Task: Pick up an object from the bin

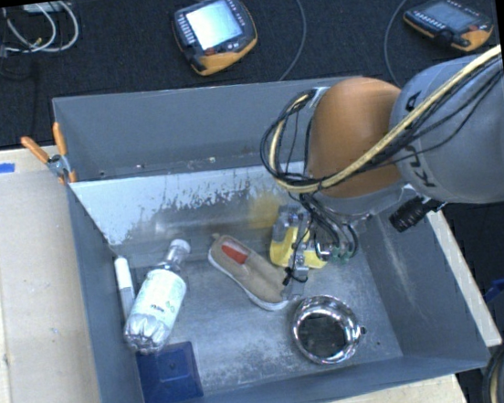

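Blue square block front-left in the grey bin, shiny steel bowl front-right. Behind them a clear plastic bottle lies flat, white label unreadable, with a white tube beside it and a grey shoe with red inside mid-bin. Gripper is down at a yellow object right of centre, just beside the shoe; can't tell how far open it is or whether it has hold.

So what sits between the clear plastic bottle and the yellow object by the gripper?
A flat grey-white shoe sole with an orange-red patch lies there, as the camera view shows.
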Robot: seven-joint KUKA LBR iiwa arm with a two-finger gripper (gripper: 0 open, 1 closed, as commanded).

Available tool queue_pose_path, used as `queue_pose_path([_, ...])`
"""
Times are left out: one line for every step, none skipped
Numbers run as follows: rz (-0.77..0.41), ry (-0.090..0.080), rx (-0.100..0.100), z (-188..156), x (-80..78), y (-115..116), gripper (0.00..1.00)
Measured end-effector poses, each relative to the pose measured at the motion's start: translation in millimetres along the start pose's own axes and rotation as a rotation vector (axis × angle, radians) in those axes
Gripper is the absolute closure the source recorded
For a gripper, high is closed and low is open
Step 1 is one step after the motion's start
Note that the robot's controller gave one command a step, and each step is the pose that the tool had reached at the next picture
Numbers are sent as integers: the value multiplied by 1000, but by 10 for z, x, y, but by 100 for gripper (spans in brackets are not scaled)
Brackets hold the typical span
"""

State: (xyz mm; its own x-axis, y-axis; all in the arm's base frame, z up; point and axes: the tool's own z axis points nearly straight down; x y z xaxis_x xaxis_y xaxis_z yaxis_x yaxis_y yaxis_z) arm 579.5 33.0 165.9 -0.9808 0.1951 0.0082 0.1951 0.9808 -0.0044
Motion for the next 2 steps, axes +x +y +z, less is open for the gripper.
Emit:
queue_pose_path([-398, 2, 2, 222, -88, -982, 0])
queue_pose_path([-197, 0, 3, 502, -471, -759, 0])
